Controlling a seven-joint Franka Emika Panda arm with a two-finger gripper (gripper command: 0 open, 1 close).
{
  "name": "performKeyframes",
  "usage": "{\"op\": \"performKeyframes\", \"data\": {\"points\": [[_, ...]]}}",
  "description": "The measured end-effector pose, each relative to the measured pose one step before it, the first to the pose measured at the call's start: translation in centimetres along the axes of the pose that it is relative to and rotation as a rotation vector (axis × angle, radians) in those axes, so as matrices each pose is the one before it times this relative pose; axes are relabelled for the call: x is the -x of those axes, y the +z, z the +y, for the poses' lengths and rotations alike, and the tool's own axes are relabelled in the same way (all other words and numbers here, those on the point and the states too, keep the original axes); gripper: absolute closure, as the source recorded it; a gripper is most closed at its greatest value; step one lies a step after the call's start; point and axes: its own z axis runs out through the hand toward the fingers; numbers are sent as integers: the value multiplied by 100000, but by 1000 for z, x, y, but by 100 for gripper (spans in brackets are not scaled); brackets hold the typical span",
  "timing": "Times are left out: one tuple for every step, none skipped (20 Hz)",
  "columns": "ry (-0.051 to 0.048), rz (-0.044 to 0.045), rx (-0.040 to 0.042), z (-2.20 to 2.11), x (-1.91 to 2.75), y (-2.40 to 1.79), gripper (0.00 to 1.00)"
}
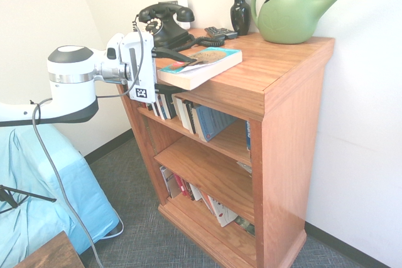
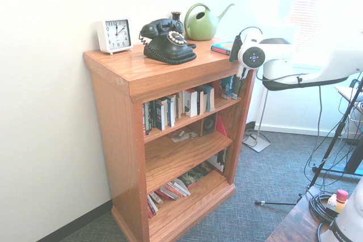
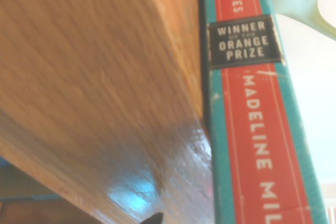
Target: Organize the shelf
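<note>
Shelf (image 1: pixel 282 111) of reddish-brown wood stands against the white wall, its thick top carrying a small crowd of things. At the back I see a green watering can (image 1: pixel 290 9), a dark vase (image 1: pixel 240 12), a black rotary telephone (image 1: pixel 164 24) and, from the other side, a white alarm clock (image 2: pixel 115 34) at the far corner. A thick teal-covered book (image 1: pixel 200 67) lies flat on the top, overhanging the front edge a little. The gripper (image 1: pixel 182 59) comes in level from the side, and its dark fingers (image 1: pixel 173 53) sit one above the cover and one lower against the book, closed on it as far as I can make out, though the lower finger is hard to separate from the pages. Up close, the book's spine is red with teal borders and carries a dark "Winner of the Orange Prize" badge, lying right along the wooden edge. Inside, the upper tier holds a row of upright books (image 2: pixel 177 106), the middle tier is mostly bare wood, and the bottom tier has leaning books (image 2: pixel 170 191).
</note>
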Motion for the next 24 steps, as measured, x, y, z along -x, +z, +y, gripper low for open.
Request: {"op": "performKeyframes", "data": {"points": [[205,-81,299,102,-104,211,100],[107,106,100,13,-146,81,100],[137,298,199,34,-385,8,100],[-311,-108,459,24,-188,-56,100],[-98,101,209,-2,-120,-86,100],[-100,19,147,-14,-88,-70,100],[-68,13,207,35,-124,-64,100],[142,44,149,49,-109,-32,100],[102,-24,181,24,-61,3,100],[-76,-141,176,-43,22,36,100],[-111,-203,151,-60,55,52,100],[-85,-174,178,-32,46,57,100],[-48,-130,153,-10,32,45,100],[-11,-89,128,10,16,37,100],[-23,-41,26,-12,12,17,100],[-32,-60,24,-10,22,33,100],[-42,-104,1,-36,30,30,100],[-27,-148,100,-25,32,36,100],[-6,-159,105,-15,29,34,100],[-32,-101,57,-21,26,31,100],[-10,-13,15,-9,4,13,100],[94,97,-6,-5,-81,-1,100],[12,55,-36,-87,-76,39,100],[67,104,-32,-54,-97,13,100]]}}
